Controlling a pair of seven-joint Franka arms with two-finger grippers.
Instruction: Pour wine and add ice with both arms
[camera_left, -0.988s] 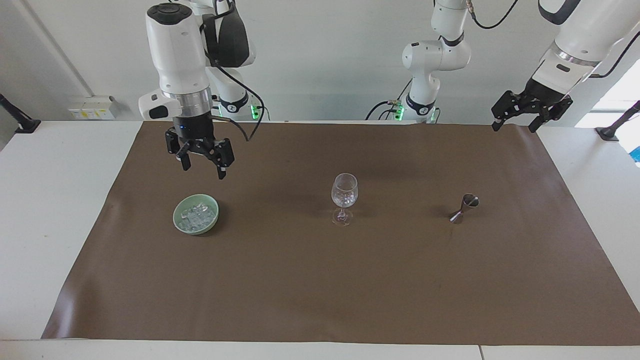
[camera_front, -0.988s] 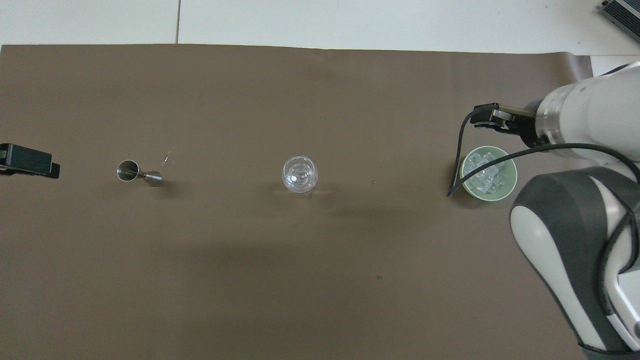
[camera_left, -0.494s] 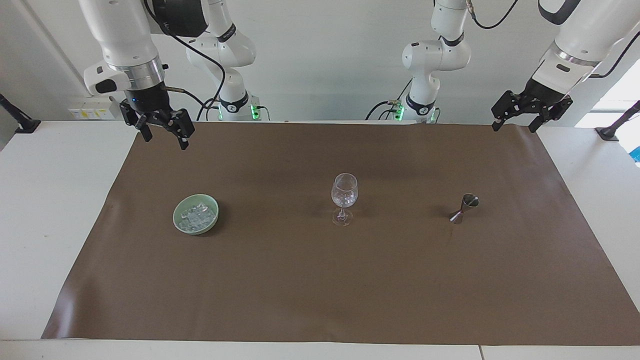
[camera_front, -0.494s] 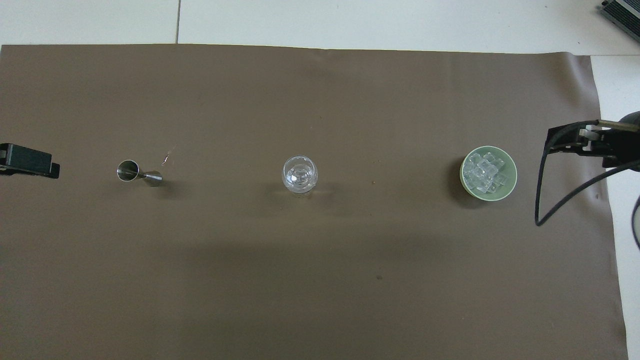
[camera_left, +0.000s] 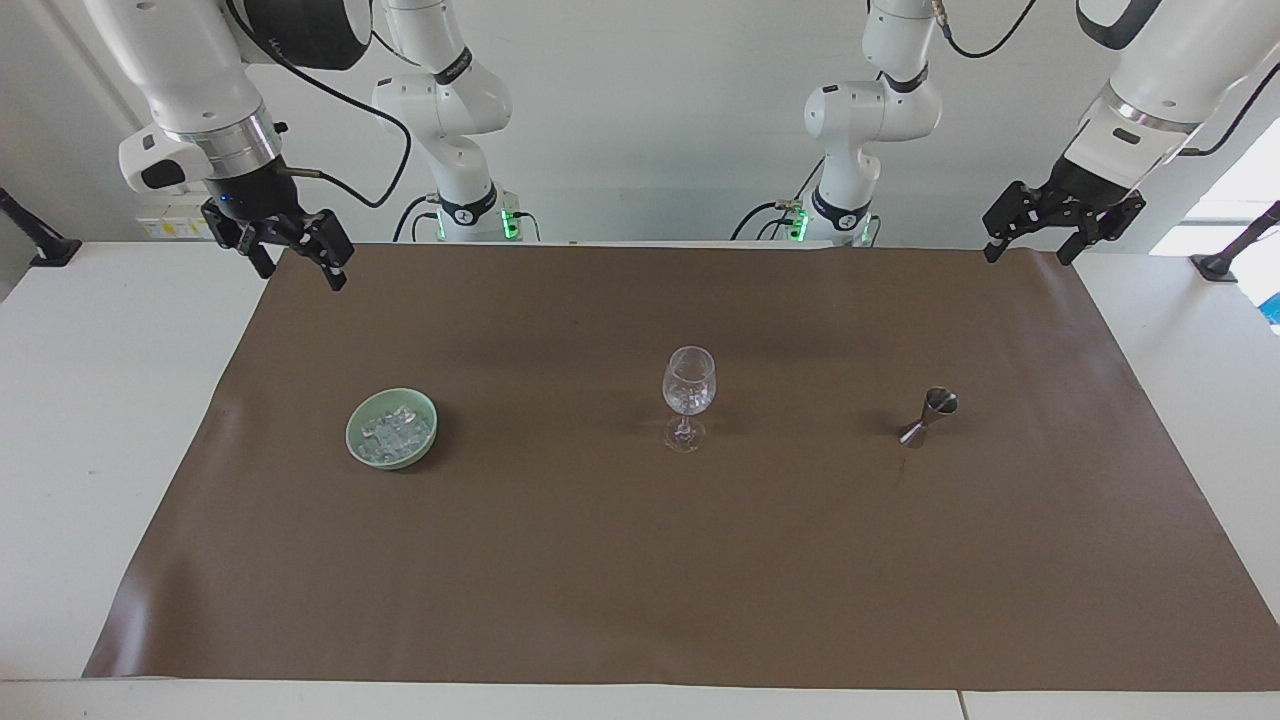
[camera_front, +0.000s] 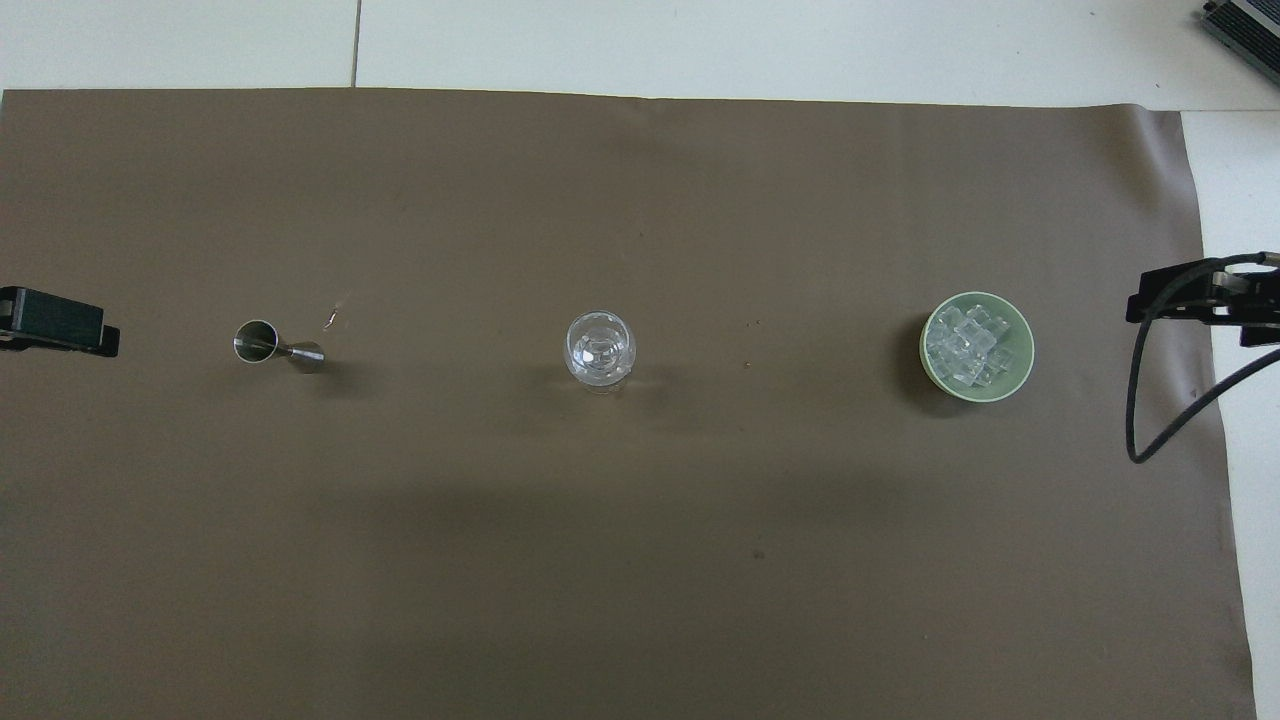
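left hand (camera_left: 1063, 240), right hand (camera_left: 293, 262), both wide, empty

Three things stand in one row across the middle of the brown mat (camera_left: 640, 560), well apart from each other. Pale green bowl (camera_left: 392, 428) toward my right arm's end, heaped with ice (camera_left: 397, 431). Wine glass (camera_left: 688, 398) upright at centre, tallest obstacle. Metal jigger (camera_left: 928, 417) toward my left arm's end, upright. Wide gaps between them; fingers fit through either gap. Mat nearer to me and farther from me than the row is bare. My right gripper (camera_left: 297, 260) hangs spread and holding nothing over the mat's edge at its own end; my left gripper (camera_left: 1028, 245), likewise spread and unladen, over the edge at its end.
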